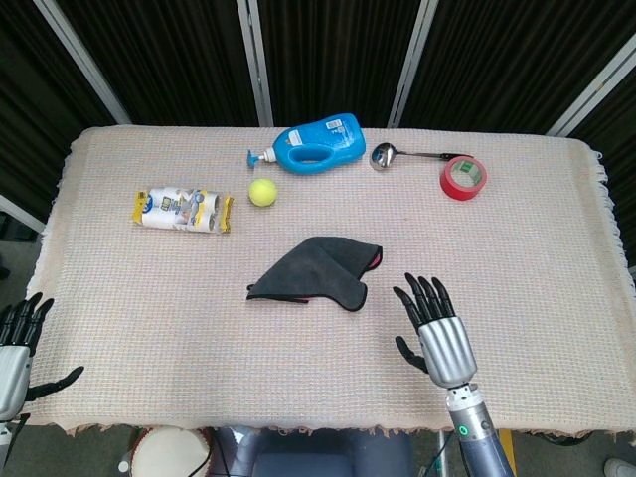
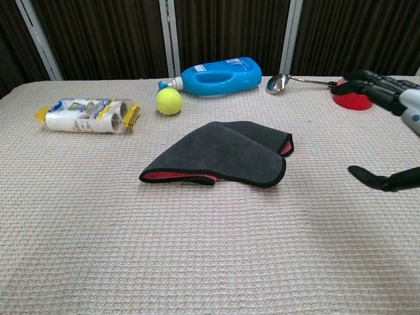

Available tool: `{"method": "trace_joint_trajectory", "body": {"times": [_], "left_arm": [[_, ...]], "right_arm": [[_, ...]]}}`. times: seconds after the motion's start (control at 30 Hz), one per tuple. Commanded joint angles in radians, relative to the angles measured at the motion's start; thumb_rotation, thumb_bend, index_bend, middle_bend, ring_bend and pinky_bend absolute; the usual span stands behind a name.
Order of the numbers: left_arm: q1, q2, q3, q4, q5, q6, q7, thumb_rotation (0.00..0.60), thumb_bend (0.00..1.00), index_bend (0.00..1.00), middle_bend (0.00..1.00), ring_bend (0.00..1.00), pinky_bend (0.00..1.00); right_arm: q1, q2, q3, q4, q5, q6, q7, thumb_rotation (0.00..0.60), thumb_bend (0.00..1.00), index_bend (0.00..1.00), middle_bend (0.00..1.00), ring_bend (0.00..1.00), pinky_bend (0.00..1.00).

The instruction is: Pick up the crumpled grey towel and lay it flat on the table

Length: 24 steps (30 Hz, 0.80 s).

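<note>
Grey towel point(image 1: 316, 270), folded, centre frame. Right hand point(image 1: 435, 329), fingers spread and empty, lower right; best pinch the near hem. Left hand point(image 1: 18, 343) spread, lower-left corner.

- Even, bright light is falling from above onto the table point(image 1: 149, 288); its pale woven cloth is showing clearly in both views.
- The backdrop behind is staying near black, with only its pale struts catching light.
- Shadows are lying soft and short: a thin dark rim is sitting under the towel point(image 1: 316, 270), and a faint one under the right hand point(image 1: 437, 333).
- A small glint is showing on the spoon point(image 1: 384, 154) bowl.
- The right hand point(image 2: 387, 98) is looking slightly soft at the chest view's right edge.
- The table edges are bowing a little in the head view.
</note>
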Motion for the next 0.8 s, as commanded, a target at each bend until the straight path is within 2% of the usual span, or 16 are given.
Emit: {"method": "trace_joint_trajectory", "body": {"times": [0.03,0.13,0.3,0.8], "left_arm": [[-0.001,-0.001,-0.002,0.001,-0.003,-0.002,0.002,0.600,0.07,0.00,0.00,0.00,0.00],[-0.003,-0.002,-0.002,0.003,-0.005,-0.003,0.007,0.600,0.07,0.00,0.00,0.00,0.00],[-0.004,-0.005,-0.006,0.007,-0.013,-0.007,0.010,0.600,0.07,0.00,0.00,0.00,0.00],[-0.013,-0.016,-0.012,0.016,-0.036,-0.029,0.028,0.600,0.07,0.00,0.00,0.00,0.00]], "right_arm": [[0.037,-0.067,0.017,0.059,0.038,-0.045,-0.037,0.600,0.34,0.13,0.03,0.00,0.04],[0.056,-0.112,0.024,0.095,0.061,-0.066,-0.051,0.600,0.34,0.11,0.03,0.00,0.04],[0.087,-0.185,0.033,0.162,0.090,-0.095,-0.057,0.600,0.34,0.00,0.03,0.00,0.04],[0.168,-0.372,0.082,0.431,0.168,-0.129,-0.034,0.600,0.33,0.00,0.03,0.00,0.04]]}}
